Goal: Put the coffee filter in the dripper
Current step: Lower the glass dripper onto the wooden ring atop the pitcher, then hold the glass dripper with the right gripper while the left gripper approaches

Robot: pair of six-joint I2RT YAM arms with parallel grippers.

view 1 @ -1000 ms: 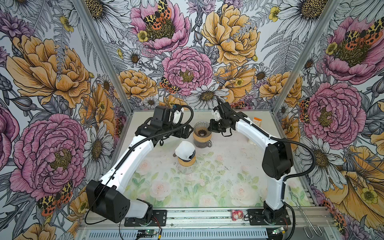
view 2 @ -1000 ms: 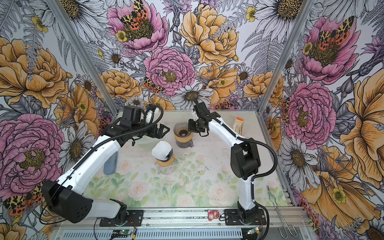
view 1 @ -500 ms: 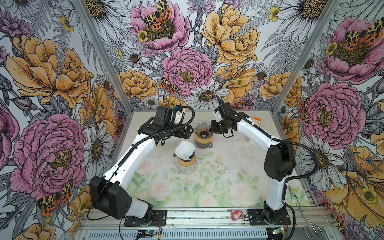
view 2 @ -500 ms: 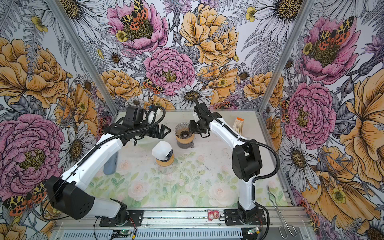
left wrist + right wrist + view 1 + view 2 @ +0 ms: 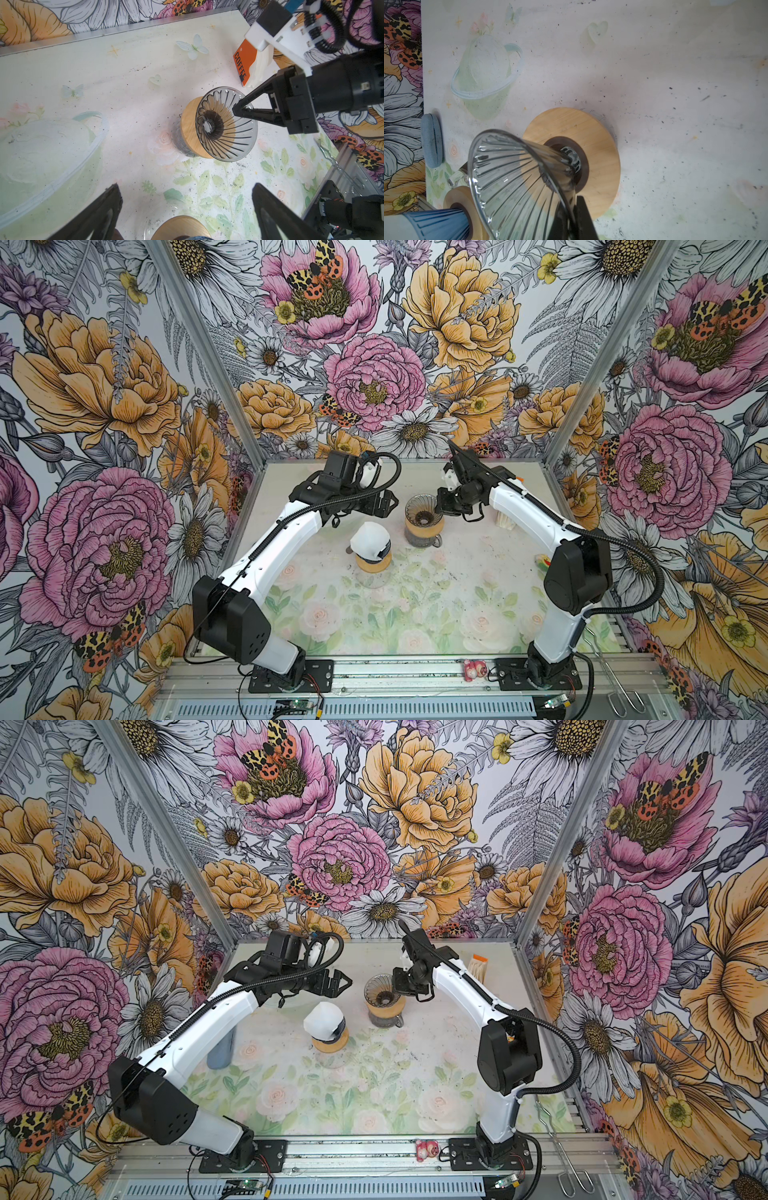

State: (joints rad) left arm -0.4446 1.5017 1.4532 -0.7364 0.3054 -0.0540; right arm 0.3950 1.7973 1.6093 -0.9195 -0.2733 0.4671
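Dripper [image 5: 423, 514] behind, right of coffee filter [image 5: 370, 537]

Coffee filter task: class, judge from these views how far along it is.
Done: a white filter already sits in the blue dripper. In hand: the right gripper pinches the rim of the empty glass dripper; the left gripper is open, empty. Left: perhaps a filter for the glass dripper.

Floral wallpaper walls [image 5: 374, 377] w/ alu corner posts [image 5: 206, 352]; pale rose-print tabletop [image 5: 415, 614], bright even light
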